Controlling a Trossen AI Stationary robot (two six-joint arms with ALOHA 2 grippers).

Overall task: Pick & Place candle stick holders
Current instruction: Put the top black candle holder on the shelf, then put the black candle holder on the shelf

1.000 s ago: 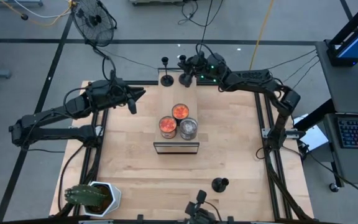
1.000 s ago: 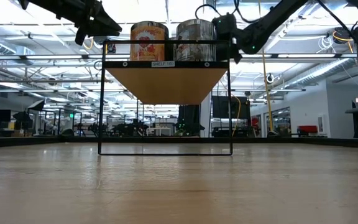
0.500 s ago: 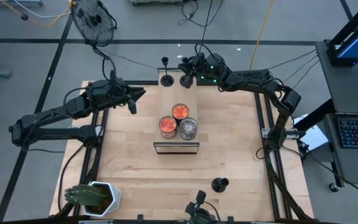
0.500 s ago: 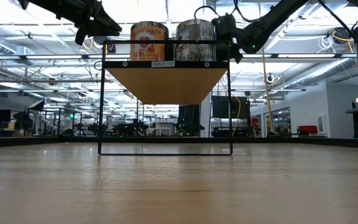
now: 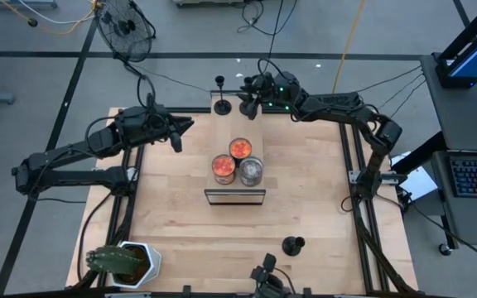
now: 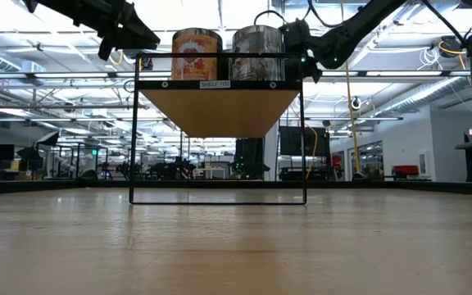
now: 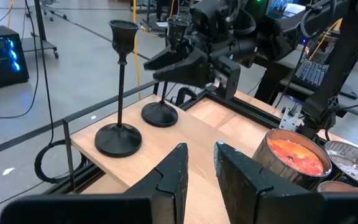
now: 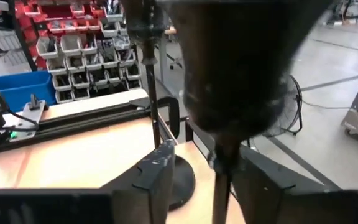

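The candle holders are matte black, each a round disc base with a thin upright stem ending in a small cup. Two stand at the top centre of the high view, on the far end of the raised wooden shelf [image 5: 237, 136]: the first holder [image 5: 221, 104] stands alone at the shelf's far left corner, and the second holder [image 5: 246, 105] is just beside it to the right. My right pincer [image 5: 248, 89] is opening around the stem of that second holder; the left wrist view shows its dark fingers [image 7: 178, 62] around the stem above the disc, which sits on the shelf. The third holder [image 5: 292, 245] stands well apart, on the bare table [image 5: 172, 223] at the lower centre-right of the high view.

The shelf is pale smooth wood on a thin black wire frame. In the middle of it stand three round jars: one with orange wax [image 5: 240, 148], another orange one [image 5: 224, 169] and a greyish one [image 5: 252, 171], all touching in a cluster. They lie between the holders and the shelf's near edge.

My left pincer [image 5: 175, 136] hangs at the upper left, near the shelf's left side, its fingers slightly parted and grasping nothing. A potted cactus [image 5: 118, 261] in a white pot sits at the lower left corner.
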